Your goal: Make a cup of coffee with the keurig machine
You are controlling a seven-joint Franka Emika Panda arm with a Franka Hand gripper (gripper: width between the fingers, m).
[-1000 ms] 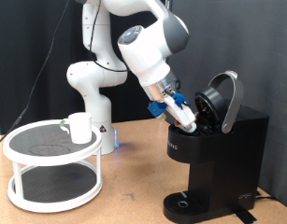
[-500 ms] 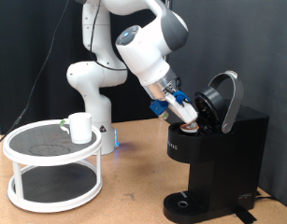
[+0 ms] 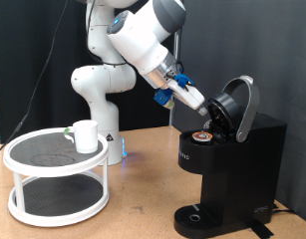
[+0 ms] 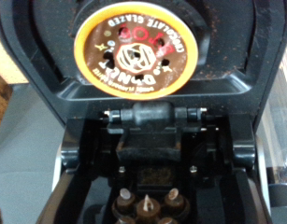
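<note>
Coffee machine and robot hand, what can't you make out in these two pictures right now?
- Gripper: exterior view too small to show how its jaws stand; wrist view does not show it.
- Pod lettering: blurred in the wrist view; tiny in the exterior view.
- Coffee machine: its far side is hidden in the exterior view.
- Cup contents: hidden by its own wall.

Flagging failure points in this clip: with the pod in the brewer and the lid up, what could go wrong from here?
1. The keurig machine has its lid raised, and the gripper hangs close beside it; a careless move could knock it.
2. The pod may not be fully seated, so closing could jam.
3. The cup sits on the white stand, not under the spout, so brewing would spill.
</note>
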